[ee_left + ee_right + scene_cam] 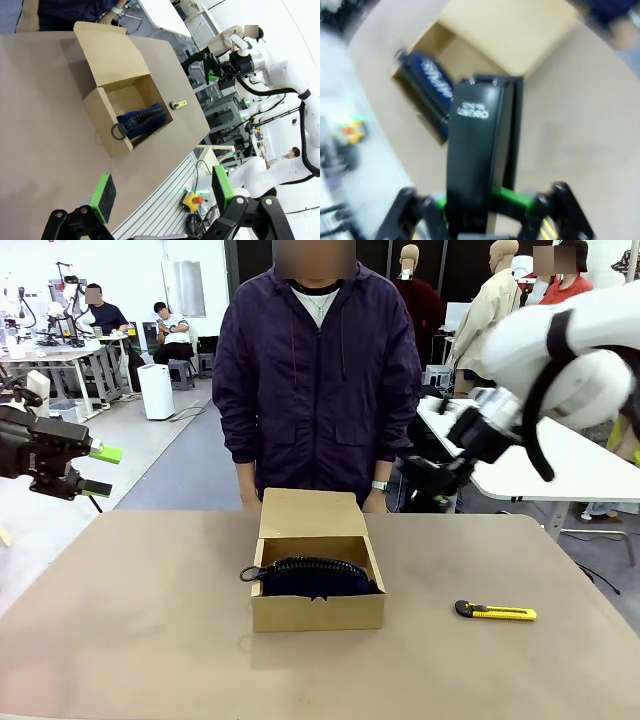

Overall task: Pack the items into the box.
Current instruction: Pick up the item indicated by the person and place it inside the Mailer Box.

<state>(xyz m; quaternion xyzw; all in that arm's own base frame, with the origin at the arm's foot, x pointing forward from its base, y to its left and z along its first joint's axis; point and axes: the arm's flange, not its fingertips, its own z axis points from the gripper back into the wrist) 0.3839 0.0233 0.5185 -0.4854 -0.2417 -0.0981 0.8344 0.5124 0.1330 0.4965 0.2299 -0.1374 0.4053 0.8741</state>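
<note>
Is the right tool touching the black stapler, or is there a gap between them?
Touching. The right wrist view shows the right tool shut on the black stapler, its green pads pressed against both its sides.

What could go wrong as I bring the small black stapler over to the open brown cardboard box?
The dark navy zippered pouch takes up the front of the brown cardboard box, so the black stapler may land on it instead of in the free space by the lid.
The right gripper clamps the stapler near one end, most of it sticking out; it could tilt or slip on release.
The pull loop hangs over the box's edge and might snag.
</note>
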